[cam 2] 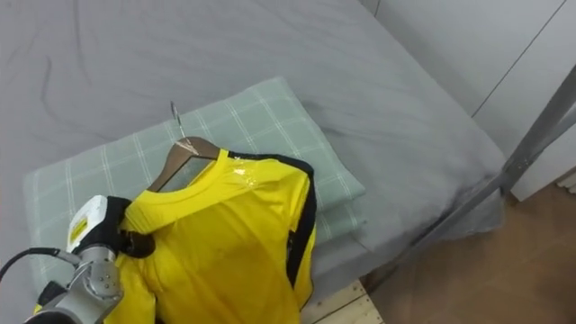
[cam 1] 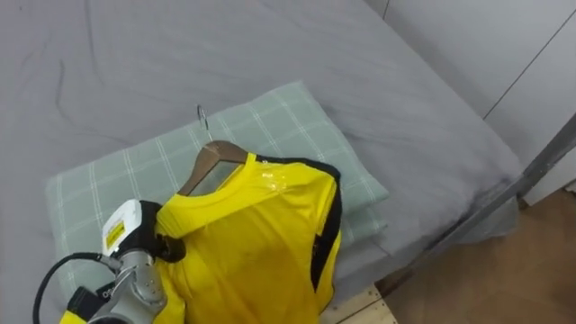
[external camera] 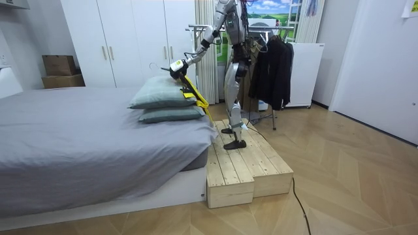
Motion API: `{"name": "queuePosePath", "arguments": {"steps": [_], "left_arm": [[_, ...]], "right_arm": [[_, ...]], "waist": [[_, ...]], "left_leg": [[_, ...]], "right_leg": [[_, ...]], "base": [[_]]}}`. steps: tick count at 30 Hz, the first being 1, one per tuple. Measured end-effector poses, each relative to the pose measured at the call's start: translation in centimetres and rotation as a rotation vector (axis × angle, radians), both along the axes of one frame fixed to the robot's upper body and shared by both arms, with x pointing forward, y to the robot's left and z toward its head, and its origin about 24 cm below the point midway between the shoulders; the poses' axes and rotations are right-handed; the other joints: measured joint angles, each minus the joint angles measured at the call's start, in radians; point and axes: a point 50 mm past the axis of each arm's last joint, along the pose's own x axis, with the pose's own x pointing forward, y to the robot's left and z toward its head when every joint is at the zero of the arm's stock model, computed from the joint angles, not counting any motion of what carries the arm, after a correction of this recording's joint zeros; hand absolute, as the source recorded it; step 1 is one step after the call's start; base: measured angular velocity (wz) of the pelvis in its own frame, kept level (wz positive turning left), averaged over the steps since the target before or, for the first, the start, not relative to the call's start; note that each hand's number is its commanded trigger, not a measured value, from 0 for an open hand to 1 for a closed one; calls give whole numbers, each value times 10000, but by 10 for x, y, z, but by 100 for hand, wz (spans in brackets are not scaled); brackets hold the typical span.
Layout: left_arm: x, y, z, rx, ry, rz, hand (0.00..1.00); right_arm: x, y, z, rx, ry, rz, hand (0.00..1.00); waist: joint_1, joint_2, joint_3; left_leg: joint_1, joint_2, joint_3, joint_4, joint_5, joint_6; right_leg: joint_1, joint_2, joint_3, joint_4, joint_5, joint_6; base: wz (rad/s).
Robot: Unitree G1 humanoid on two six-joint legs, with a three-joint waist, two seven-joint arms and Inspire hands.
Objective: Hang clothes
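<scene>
Yellow shirt (cam 1: 252, 243) with black trim along the shoulder and down one side fills the lower middle of the eye views, draped on a wooden hanger (cam 1: 209, 162). The bare wood of the hanger sticks out above the collar toward the upper left, and its thin metal hook stands up over the pillow behind it.

My left robot hand (cam 1: 166, 245) comes in from the lower left corner and is clenched on the shirt at its shoulder, dark fingers curled into the yellow cloth. Whether they also close round the hanger under the cloth I cannot tell. The shirt is lifted off the bed; its lower part runs out of the bottom edge of the frame.

Behind the shirt, in the middle of the frame, lies a pale green checked pillow (cam 1: 288, 117), stacked on a second pillow (external camera: 171, 114). Both rest on the bed (cam 1: 225, 54), whose grey cover spreads over the upper left and across to the right edge.

In the room view I stand upright on a wooden platform (external camera: 248, 166) set against the side of the bed. My arm reaches toward the room view's left, holding the shirt just beside the pillows, over the edge of the bed. A clothes rack (external camera: 271, 65) with dark garments stands right behind me, and white wardrobes (external camera: 130, 39) line the wall at the upper left.
</scene>
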Motion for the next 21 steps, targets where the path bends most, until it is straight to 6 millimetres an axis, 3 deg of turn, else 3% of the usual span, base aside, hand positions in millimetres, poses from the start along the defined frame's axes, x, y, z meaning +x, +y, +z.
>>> {"name": "queuePosePath", "arguments": {"steps": [6,9,13,17,21], "left_arm": [[14,-12,26,-58,-2226,-218,100],[13,-19,36,-121,-3257,-443,100],[-1,-24,32,-357,-3606,-679,100],[-8,-22,29,-219,-3565,-717,100],[-15,-25,40,66,-4390,-934,100]], "right_arm": [[-12,-5,-2,-53,168,-413,0],[-16,-7,-3,-172,240,-559,0],[-28,-10,-5,-152,443,-1030,0],[-39,-11,-7,-122,662,-1271,0],[-46,-12,-8,-139,796,-1448,0]], "waist": [[296,96,-26],[429,129,-167],[566,136,-365],[797,104,-414],[832,100,-466]], "left_leg": [[609,-59,-39,-320,55,-31],[951,-72,-188,-462,60,-39],[1734,-128,-463,-859,99,-104],[2210,-179,-644,-1039,116,-129],[2404,-203,-820,-1106,125,-145]], "right_leg": [[592,-15,-80,-233,-4,8],[1101,-5,-234,-573,-3,7],[2071,-8,-523,-1019,-4,8],[2672,-14,-715,-1277,-4,8],[2986,-19,-903,-1424,-11,19]], "base": [[3],[15],[21],[14],[14]]}}
